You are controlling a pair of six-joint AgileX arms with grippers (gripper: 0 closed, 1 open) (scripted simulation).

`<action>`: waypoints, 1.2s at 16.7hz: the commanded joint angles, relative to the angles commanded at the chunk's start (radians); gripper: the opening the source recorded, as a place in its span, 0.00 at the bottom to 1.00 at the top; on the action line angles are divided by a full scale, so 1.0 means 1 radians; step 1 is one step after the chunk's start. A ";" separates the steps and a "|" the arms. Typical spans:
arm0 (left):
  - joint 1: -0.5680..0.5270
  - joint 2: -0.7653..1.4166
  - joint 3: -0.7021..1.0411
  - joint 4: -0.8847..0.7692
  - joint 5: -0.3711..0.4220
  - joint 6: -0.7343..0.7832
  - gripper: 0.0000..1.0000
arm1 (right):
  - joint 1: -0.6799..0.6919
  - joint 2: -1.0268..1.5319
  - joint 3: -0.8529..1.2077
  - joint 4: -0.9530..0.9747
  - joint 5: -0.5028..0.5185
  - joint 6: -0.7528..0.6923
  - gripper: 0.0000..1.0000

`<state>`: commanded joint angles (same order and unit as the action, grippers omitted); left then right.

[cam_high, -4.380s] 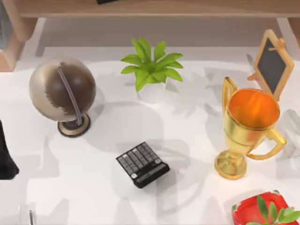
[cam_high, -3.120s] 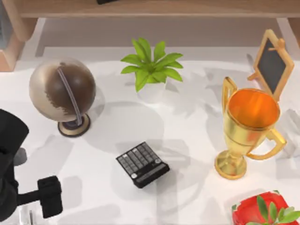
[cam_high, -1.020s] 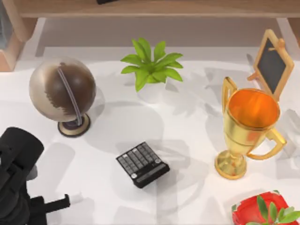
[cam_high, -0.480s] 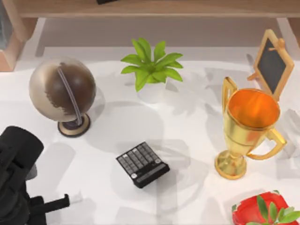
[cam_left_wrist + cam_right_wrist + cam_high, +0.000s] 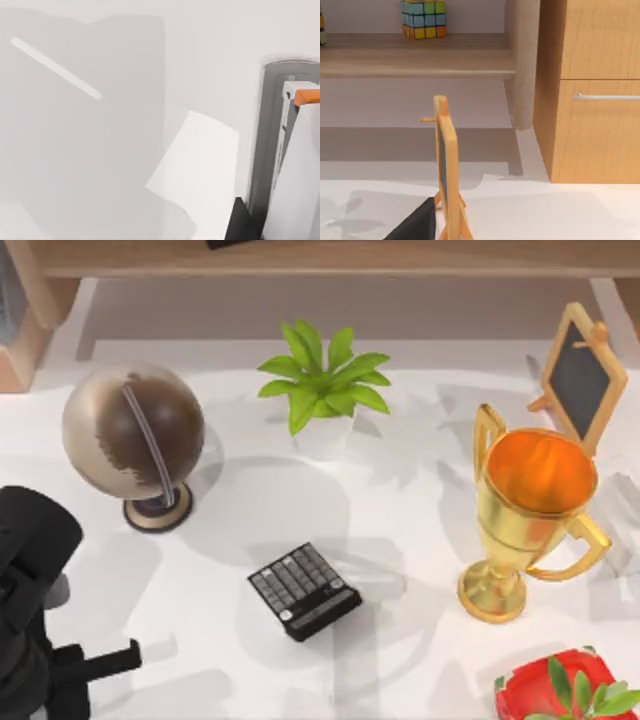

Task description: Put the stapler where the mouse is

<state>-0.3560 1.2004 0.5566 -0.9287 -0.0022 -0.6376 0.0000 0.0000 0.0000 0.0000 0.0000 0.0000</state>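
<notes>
While upright in view, stapler (image 5: 280, 150) shows orange tip.

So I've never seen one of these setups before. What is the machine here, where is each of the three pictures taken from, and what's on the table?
This is a rendered simulation of two robot arms at a white table, each ending in a two-finger gripper.

The top view looks down from above. The black shape at its lower left is the left arm, low over the table's left near corner. On the table stand a globe, a potted plant, a black calculator, a gold trophy, a small chalkboard easel and a red pot with a plant.

The left wrist view comes from a camera on the left arm. It shows the white tabletop close up, with a grey and white object with an orange tip, possibly the stapler.

The right wrist view, from the right arm, looks past the easel toward a wooden shelf with a colour cube and a cabinet.

Nothing is visibly held.
</notes>
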 joint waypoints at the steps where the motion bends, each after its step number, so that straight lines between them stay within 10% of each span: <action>1: 0.000 0.000 0.000 0.000 0.000 0.000 0.00 | 0.000 0.000 0.000 0.000 0.000 0.000 1.00; 8: 0.159 0.165 0.161 -0.044 0.006 0.164 0.00 | 0.000 0.000 0.000 0.000 0.000 0.000 1.00; 20: 0.715 0.913 1.123 -0.218 0.006 0.944 0.00 | 0.000 0.000 0.000 0.000 0.000 0.000 1.00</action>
<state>0.3590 2.1138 1.6800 -1.1462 0.0037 0.3064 0.0000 0.0000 0.0000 0.0000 0.0000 0.0000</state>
